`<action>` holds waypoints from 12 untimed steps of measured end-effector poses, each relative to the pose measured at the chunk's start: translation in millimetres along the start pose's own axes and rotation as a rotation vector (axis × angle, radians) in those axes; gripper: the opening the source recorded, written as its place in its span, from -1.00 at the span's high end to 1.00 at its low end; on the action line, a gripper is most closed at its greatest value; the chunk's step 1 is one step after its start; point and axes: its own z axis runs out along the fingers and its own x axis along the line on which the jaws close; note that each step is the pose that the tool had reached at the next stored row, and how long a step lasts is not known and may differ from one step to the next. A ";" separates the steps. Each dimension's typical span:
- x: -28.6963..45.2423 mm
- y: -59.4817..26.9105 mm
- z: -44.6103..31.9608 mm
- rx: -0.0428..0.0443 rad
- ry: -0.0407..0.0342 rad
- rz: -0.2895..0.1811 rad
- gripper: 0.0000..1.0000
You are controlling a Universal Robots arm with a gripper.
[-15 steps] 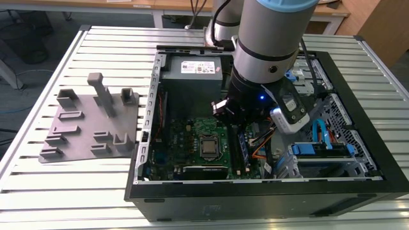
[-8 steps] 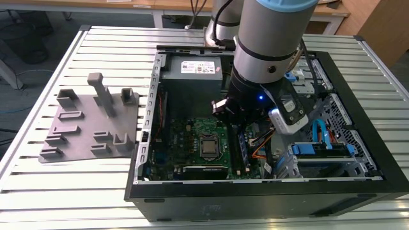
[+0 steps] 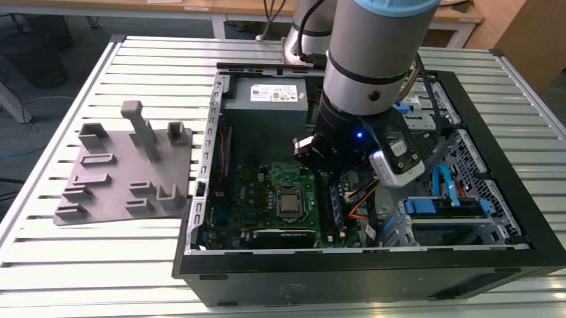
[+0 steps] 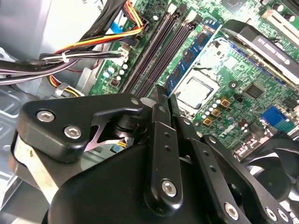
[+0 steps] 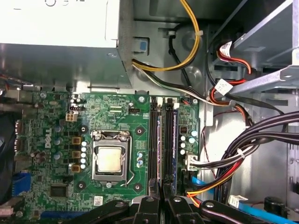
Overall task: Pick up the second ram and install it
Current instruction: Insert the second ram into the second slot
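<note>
The second ram (image 4: 192,50) is a narrow board with a bluish label. It stands edge-up along the memory slots (image 5: 153,140), beside the processor socket (image 5: 110,161). In the first wrist view it is a thin line (image 5: 161,140) running away from the fingertips. My gripper (image 4: 166,94) is down inside the open computer case, its two fingers pressed close together on the ram's near end. In the exterior view the gripper (image 3: 329,177) hangs just above the dark ram (image 3: 335,205), to the right of the socket (image 3: 289,200).
The grey fixture (image 3: 124,172) with upright posts lies on the slatted table at the exterior view's left. The power supply (image 3: 265,98) fills the case's back. Bundled cables (image 5: 233,154) and a drive cage (image 3: 451,199) crowd the side beyond the slots.
</note>
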 end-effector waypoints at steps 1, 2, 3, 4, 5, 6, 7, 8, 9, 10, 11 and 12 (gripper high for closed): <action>0.0 0.0 0.0 0.0001 -0.0002 0.005 0.72; 0.0 0.0 0.0 0.0002 -0.0004 0.010 0.72; 0.0 0.0 0.0 0.0004 -0.0006 0.014 0.72; 0.0 0.0 0.0 0.0006 -0.0008 0.018 0.72; 0.0 0.0 0.1 0.0006 -0.0010 0.022 0.72; 0.0 0.0 0.0 0.0008 -0.0011 0.026 0.72; 0.0 0.0 0.1 0.0009 -0.0013 0.030 0.72; 0.0 0.0 0.1 0.0011 -0.0015 0.035 0.72; 0.0 0.0 0.1 0.0012 -0.0017 0.039 0.72; 0.0 0.0 0.1 0.0013 -0.0019 0.043 0.72; 0.0 0.0 0.1 0.0014 -0.0020 0.044 0.72; 0.0 0.0 0.0 0.0014 -0.0020 0.044 0.72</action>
